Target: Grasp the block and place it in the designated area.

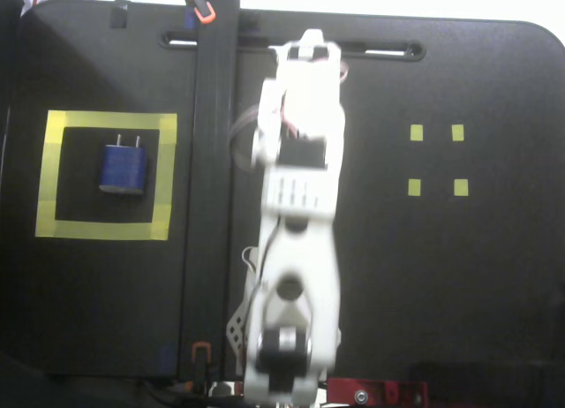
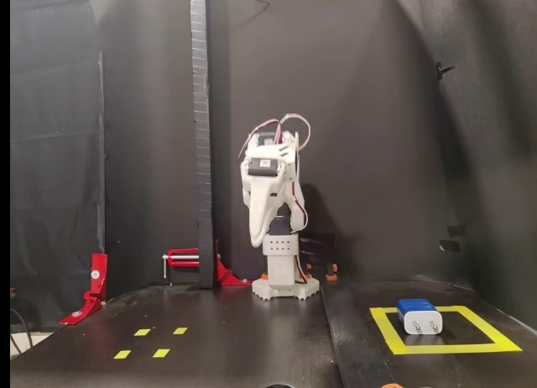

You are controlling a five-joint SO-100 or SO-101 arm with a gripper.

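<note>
No legible writing on block (image 1: pixel 123 169)

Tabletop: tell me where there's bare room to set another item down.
Bare mat lies around the four small yellow squares, right of the arm, and below the yellow tape square. Inside that square the block takes the middle; the arm fills the centre strip.

The white arm (image 2: pixel 273 212) stands folded at its base, gripper (image 2: pixel 257 237) pointing down, its jaws shut. Well off to its right, nearer the camera, the blue block (image 2: pixel 419 316) lies inside the yellow designated area (image 2: pixel 390 333), white prong face toward the camera. To its left lie four small yellow squares (image 2: pixel 151 342).
</note>
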